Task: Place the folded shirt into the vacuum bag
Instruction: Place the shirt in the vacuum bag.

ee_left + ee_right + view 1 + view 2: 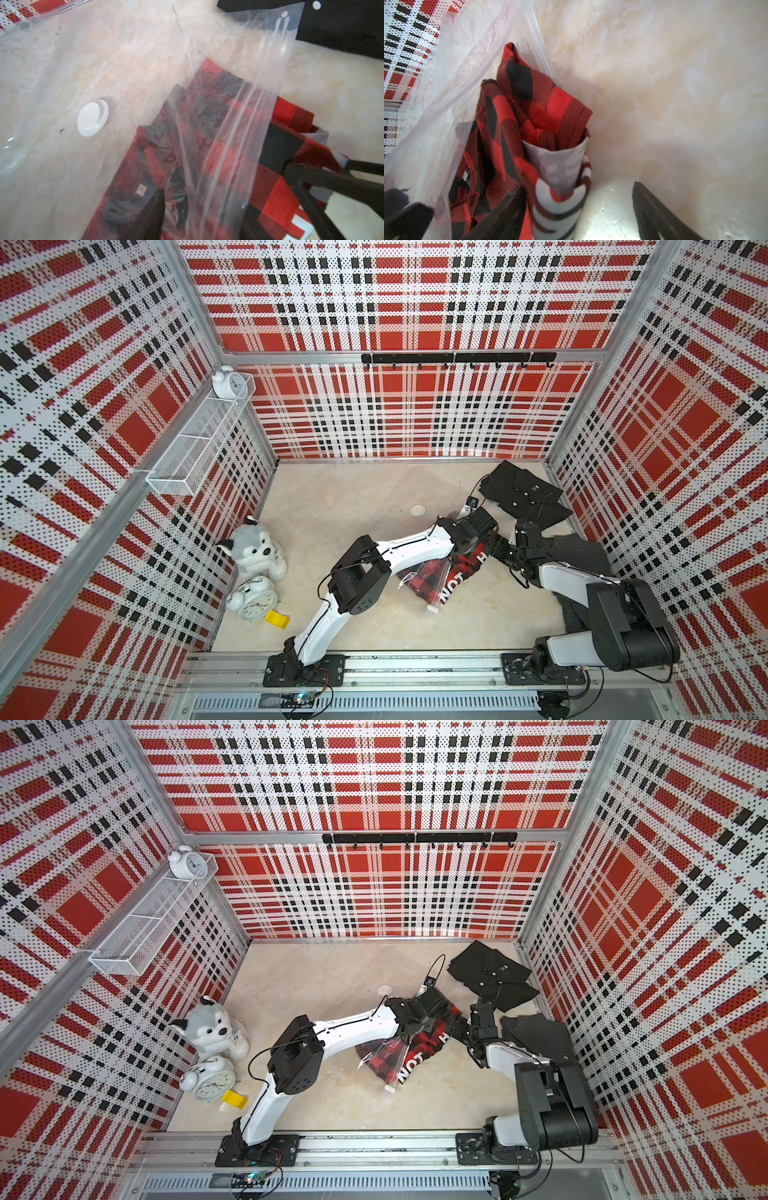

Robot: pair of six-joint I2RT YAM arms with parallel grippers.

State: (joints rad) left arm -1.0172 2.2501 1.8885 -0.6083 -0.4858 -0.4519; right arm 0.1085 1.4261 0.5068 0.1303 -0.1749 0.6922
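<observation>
Fingers (652,209) spread on left gripper (225,180) and right gripper (577,185), plaid shirt (529,108) half inside vacuum bag (245,116). I fear a snagging pull-back could drag it out.

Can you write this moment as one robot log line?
shirt: partly inside vacuum bag, lettered end sticking out | left gripper: open at bag mouth | right gripper: open beside shirt

- Three walls (415,302) of perforated panel, printed in red, white and black plaid and framed by silver metal posts.
- Pale beige marbled floor (353,497), evenly lit.
- Black hook rail (457,358) across the back wall.
- White wire shelf (195,448) on the left wall, with a white alarm clock (227,382) at its far end.
- Plush husky (253,547) and a second alarm clock (253,601) on the floor below the shelf.
</observation>
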